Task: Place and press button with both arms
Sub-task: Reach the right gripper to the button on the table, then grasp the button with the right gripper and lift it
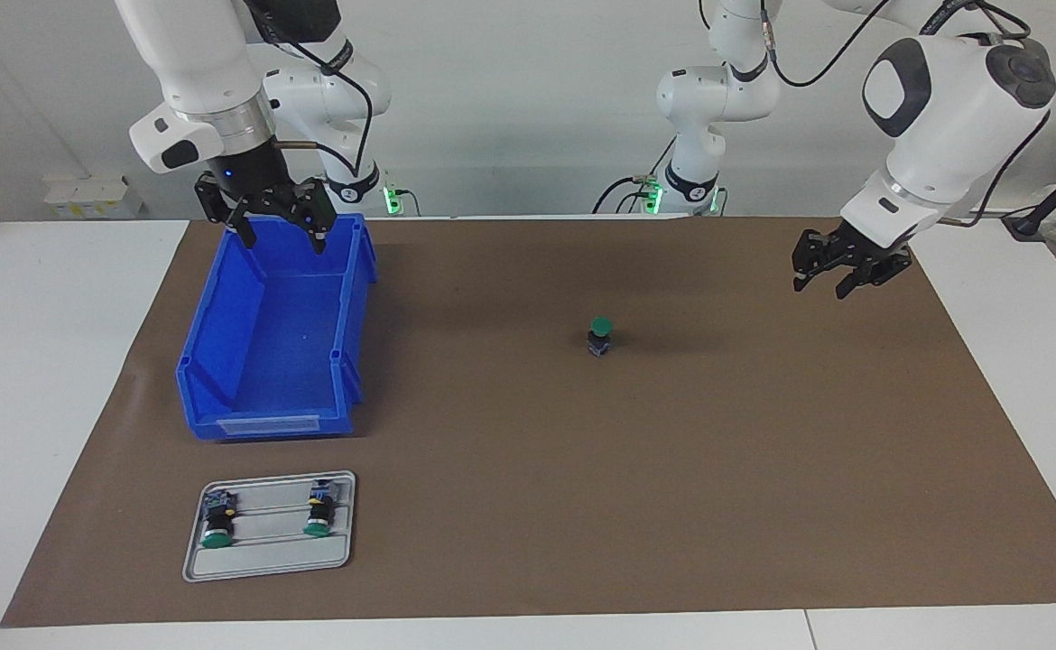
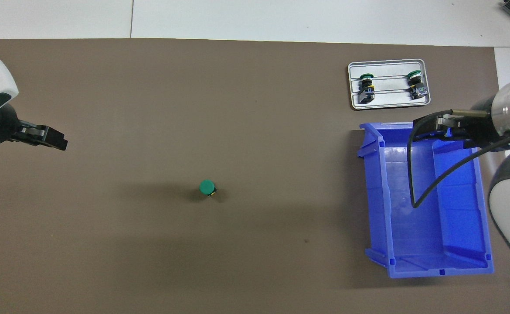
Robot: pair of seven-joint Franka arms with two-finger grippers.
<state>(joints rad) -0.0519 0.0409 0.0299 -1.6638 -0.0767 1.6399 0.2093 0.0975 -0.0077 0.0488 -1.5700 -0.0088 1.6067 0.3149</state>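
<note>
Right gripper (image 1: 280,236): hung over the blue bin (image 1: 221,361), fingers apart, empty.
Button (image 1: 600,334): stood upright mid-table, cap up, well apart from both grippers.
Left gripper (image 1: 839,275): fingers apart, nothing held.
Tip: come straight down on the cap, gently, so it doesn't topple.

Open brown mat (image 1: 672,469) surrounds the upright button (image 1: 600,334); the blue bin (image 1: 275,361) and tray (image 1: 271,524) crowd the right arm's end.
</note>
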